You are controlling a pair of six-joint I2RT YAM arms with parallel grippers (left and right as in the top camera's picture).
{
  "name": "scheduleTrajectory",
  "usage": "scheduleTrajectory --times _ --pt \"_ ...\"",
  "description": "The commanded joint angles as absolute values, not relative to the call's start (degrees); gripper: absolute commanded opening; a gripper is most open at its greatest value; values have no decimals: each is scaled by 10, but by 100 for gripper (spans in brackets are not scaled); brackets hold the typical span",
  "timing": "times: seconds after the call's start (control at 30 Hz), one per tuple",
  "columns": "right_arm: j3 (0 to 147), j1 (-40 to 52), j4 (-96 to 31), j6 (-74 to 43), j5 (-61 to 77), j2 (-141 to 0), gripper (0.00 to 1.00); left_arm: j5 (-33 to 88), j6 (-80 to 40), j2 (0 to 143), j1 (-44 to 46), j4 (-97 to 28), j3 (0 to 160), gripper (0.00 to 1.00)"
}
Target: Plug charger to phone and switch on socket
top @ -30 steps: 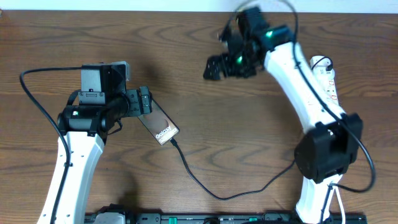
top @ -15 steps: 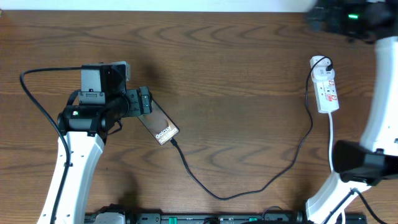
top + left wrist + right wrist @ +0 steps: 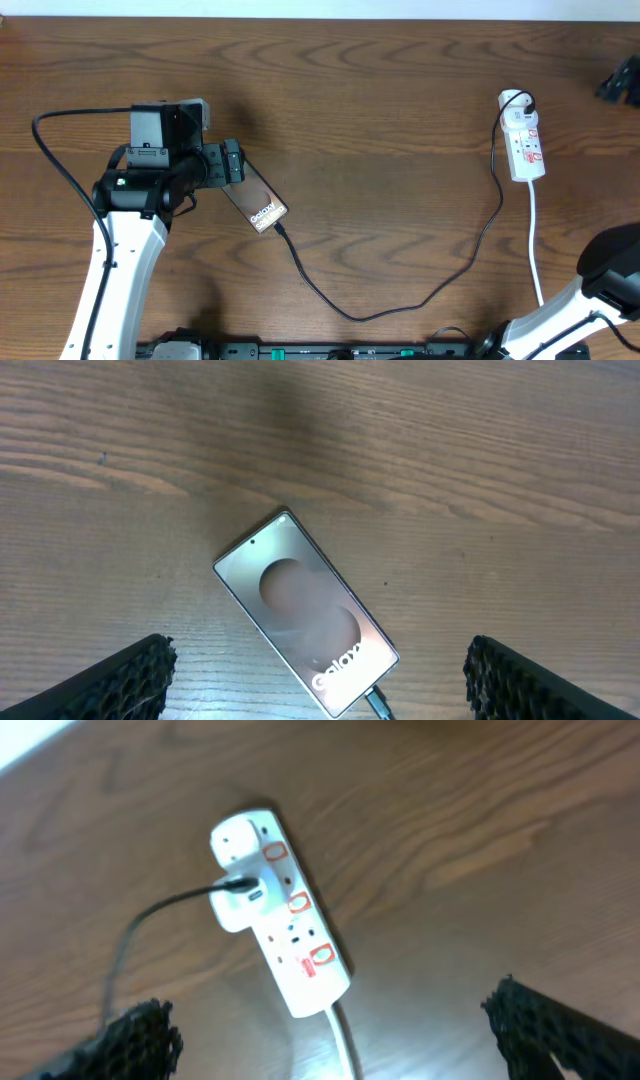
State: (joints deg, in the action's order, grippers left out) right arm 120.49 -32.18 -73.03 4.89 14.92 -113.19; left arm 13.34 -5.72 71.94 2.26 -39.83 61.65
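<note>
The phone [image 3: 262, 208] lies flat and slanted on the table, also in the left wrist view [image 3: 305, 615]. The charger's plug tip [image 3: 375, 703] sits in the phone's lower end. Its thin black cable [image 3: 350, 314] loops along the table to the socket [image 3: 525, 140], where it is plugged in near one end [image 3: 235, 887]. My left gripper [image 3: 232, 162] is open and empty above the phone's upper end, its fingers wide apart [image 3: 318, 665]. My right gripper [image 3: 622, 80] is at the far right edge, open and empty, hovering beyond the socket [image 3: 282, 915].
The socket's white cord [image 3: 535, 250] runs toward the table's front edge, also seen in the right wrist view [image 3: 345, 1050]. The right arm's base [image 3: 610, 270] stands at the front right. The table's back edge [image 3: 320, 16] runs along the top.
My right arm has swung from the back middle of the table to the far right, beyond the socket and mostly out of the overhead view. The left arm, phone and cable have not moved.
</note>
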Motion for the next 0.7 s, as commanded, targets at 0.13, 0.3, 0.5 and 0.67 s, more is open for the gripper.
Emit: scheduleTrajectory --times 0.13,0.3,0.5,0.67 --pt "1081 -301 -641 126 200 -1135 99 128 -47 721 23 -398 621 93" --pt "1049 -274 -602 152 205 -1140 99 128 -47 721 23 -398 621 93" --pt "1049 -241 -583 164 199 -1192 99 128 -47 721 23 -398 621 93" --pt "1049 -236 -572 164 201 -1237 99 128 -47 721 23 -398 621 93"
